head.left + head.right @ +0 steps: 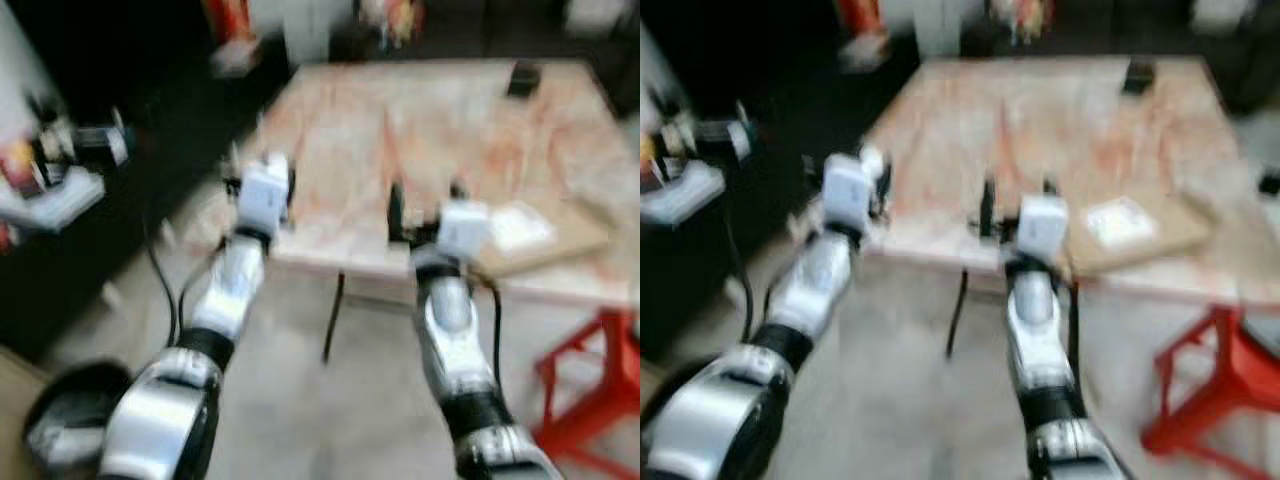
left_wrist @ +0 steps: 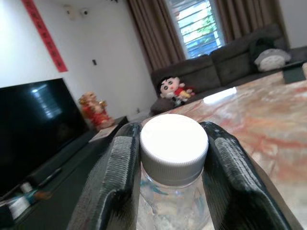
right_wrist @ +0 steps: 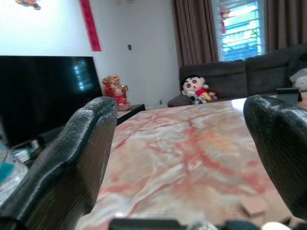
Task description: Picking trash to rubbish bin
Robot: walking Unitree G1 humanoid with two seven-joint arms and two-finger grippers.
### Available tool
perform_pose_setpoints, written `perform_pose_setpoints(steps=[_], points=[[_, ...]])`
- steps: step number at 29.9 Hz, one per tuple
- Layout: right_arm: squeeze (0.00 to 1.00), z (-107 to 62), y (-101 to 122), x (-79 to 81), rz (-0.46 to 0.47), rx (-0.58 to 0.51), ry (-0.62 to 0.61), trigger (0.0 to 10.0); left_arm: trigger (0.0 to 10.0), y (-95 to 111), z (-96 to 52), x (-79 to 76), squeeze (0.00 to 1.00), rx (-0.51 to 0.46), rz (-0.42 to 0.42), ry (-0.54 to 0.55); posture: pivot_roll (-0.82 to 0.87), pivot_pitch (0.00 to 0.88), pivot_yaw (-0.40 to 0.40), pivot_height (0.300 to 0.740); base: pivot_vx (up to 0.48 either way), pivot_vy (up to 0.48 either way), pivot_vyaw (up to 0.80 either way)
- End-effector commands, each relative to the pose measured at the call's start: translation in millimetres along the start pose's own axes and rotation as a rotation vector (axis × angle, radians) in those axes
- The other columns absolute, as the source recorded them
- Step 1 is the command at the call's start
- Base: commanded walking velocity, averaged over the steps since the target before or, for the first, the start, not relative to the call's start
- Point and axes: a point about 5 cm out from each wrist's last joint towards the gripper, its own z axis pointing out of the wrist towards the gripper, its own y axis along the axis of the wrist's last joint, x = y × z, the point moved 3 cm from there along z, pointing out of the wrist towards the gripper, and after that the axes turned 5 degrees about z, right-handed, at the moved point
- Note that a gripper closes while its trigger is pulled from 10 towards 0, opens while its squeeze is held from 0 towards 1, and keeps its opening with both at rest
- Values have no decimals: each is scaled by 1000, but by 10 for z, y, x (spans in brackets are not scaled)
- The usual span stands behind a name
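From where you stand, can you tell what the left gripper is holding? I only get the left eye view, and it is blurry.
Observer: The left gripper is shut on a clear plastic bottle, its fingers pressing either side of the white cap.
Operator: And the right one?
Observer: The right gripper is open and holds nothing; the marble table shows between its fingers.
Operator: What lies beyond the table?
Observer: A dark sofa with a doll on it, below a window.
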Motion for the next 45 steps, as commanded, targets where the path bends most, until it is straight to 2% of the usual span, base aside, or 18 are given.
perform_pose_setpoints(steps=[1, 6, 8, 11, 12, 13, 14, 15, 16, 20, 22, 23, 26, 27, 30, 35, 41, 45], points=[[0, -65, -102, -90, -13, 42, -24, 10000, 10000, -67, -23, 105, 0, 32, -8, 43, -117, 0, 110, 740, 0, 0, 0], [0, -152, -254, -159, -18, 101, -38, 10000, 10000, -249, -118, 156, 0, 108, -9, 67, -127, 0, 111, 740, 0, 0, 0], [0, -440, -718, -272, -64, 307, -47, 10000, 10000, -643, -409, 151, 0, 273, 5, 60, -128, 0, 107, 740, 0, 0, 0], [0, -640, -937, -331, -71, 420, -51, 10000, 10000, -785, -550, 142, 0, 330, 2, 52, -120, 0, 104, 740, 0, 0, 0], [0, -792, -1069, -390, -63, 495, -69, 10000, 10000, -890, -663, 143, 0, 373, 16, 41, -110, 0, 106, 740, 0, 0, 0], [0, -1029, -1243, -473, -19, 601, -108, 10000, 10000, -1061, -853, 163, 0, 455, 40, 30, -113, 0, 107, 740, 0, 0, 0], [0, -1111, -1298, -500, -8, 637, -119, 10000, 10000, -1126, -923, 178, 0, 492, 41, 33, -123, 0, 107, 740, 0, 0, 0], [0, -1111, -1298, -500, -8, 637, -119, 10000, 10000, -1126, -923, 178, 0, 492, 41, 33, -123, 0, 107, 740, 0, 0, 0], [0, -1313, -1411, -570, -12, 724, -135, 10000, 10000, -1279, -1102, 192, 0, 587, 8, 41, -120, 0, 103, 740, 0, 0, 0], [0, -1708, -1587, -705, 12, 881, -194, 10000, 10000, -1539, -1482, 143, 0, 768, -22, 0, -125, 0, 96, 740, 0, 0, 0], [0, -2004, -1671, -817, -4, 990, -250, 10000, 10000, -1679, -1773, 111, 0, 876, -34, -17, -119, 0, 92, 740, 0, 0, 0], [0, -2167, -1712, -855, 32, 1046, -298, 10000, 10000, -1767, -1981, 96, 0, 959, -45, -19, -116, 0, 86, 740, 0, 0, 0], [0, -2268, -1736, -875, 45, 1085, -320, 10000, 10000, -1817, -2118, 77, 0, 1014, -40, -29, -115, 0, 76, 740, 0, 0, 0], [0, -2412, -1761, -896, 24, 1142, -323, 10000, 10000, -1861, -2277, 57, 0, 1064, -53, -25, -111, 0, 65, 740, 0, 0, 0], [0, -2636, -1794, -897, -19, 1228, -301, 10000, 10000, -1918, -2528, 36, 0, 1142, -80, -8, -104, 0, 56, 740, 0, 0, 0], [0, -2694, -1805, -857, -21, 1244, -273, 10000, 10000, -1958, -2695, 80, 0, 1207, -86, 23, -99, 0, 53, 740, 0, 0, 0], [0, -2726, -1815, -828, -16, 1259, -252, 10000, 10000, -1960, -2728, 58, 0, 1211, -80, -14, -97, 0, 58, 740, 0, 0, 747], [0, -2675, -1815, -823, -17, 1251, -250, 10000, 10000, -1959, -2713, 45, 0, 1214, -70, -24, -112, 0, 66, 740, 307, 0, 769]])
